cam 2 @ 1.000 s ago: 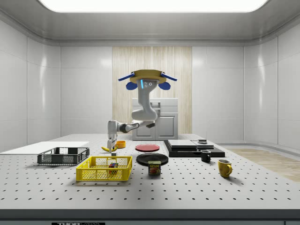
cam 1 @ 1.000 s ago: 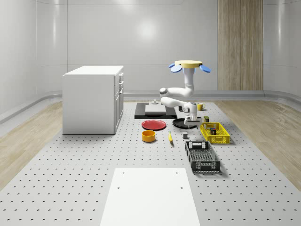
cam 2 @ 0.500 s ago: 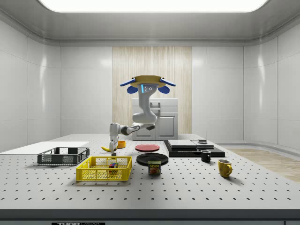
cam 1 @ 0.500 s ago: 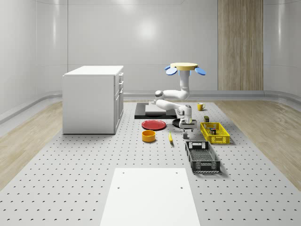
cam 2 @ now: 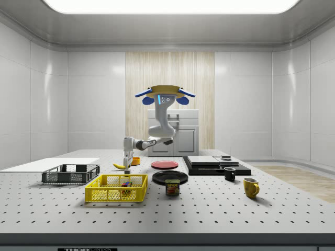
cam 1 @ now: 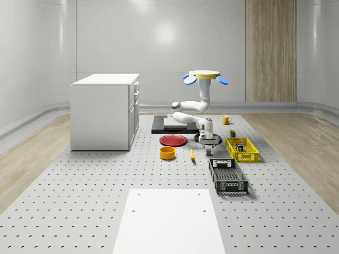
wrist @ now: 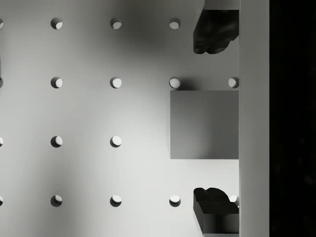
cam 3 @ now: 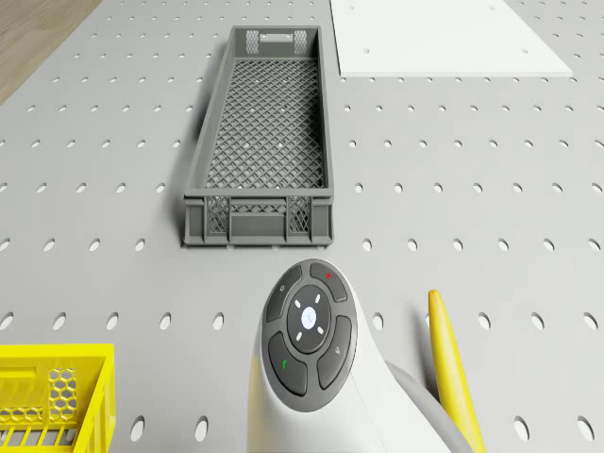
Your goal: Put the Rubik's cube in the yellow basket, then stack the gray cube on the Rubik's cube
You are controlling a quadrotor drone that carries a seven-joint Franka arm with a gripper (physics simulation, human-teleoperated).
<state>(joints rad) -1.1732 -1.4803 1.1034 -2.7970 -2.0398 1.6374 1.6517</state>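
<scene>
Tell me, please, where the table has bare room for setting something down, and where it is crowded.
Free: the stretch between the white cabinet and the white mat, and the strip between the gray crate and that mat. Crowded: around the gripper, amid the red plate, orange bowl, banana, gray cube and yellow basket.

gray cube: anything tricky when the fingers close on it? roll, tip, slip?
The gray cube has flat faces and sits flush on the table, so it's unlikely to roll or tip. It looks rigid. Its smooth sides may slip if the gripper, now open astride it, pinches off-centre.
</scene>
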